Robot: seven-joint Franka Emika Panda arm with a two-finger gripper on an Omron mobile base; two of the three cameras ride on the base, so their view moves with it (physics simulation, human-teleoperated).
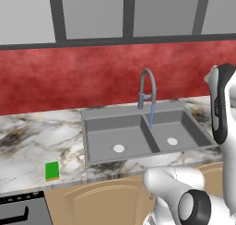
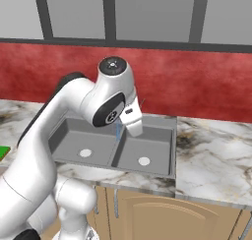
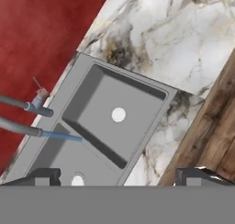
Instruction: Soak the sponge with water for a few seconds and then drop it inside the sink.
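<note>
Sponge (image 1: 52,171) lies flat on the marble counter (image 1: 27,141), well left of the sink (image 1: 143,134), near the front edge, untouched. Right base view: water (image 2: 118,130) runs from the faucet into the sink's middle, ready for soaking. Hand view: the gripper (image 3: 119,177) hangs above the right basin, fingers wide apart and empty, probably before reaching left.

Rendered kitchen. Dark grey double-basin sink (image 1: 138,137) with arched faucet (image 1: 146,88) at 12 o'clock, water (image 1: 151,119) running. Marble-look counter (image 1: 41,141) spans 9 to 3 o'clock. Red backsplash (image 1: 69,79), grey wall cabinets (image 1: 92,12) above. Wood cabinet doors (image 2: 157,214) below, stove edge (image 1: 20,210) at 8 o'clock.
</note>
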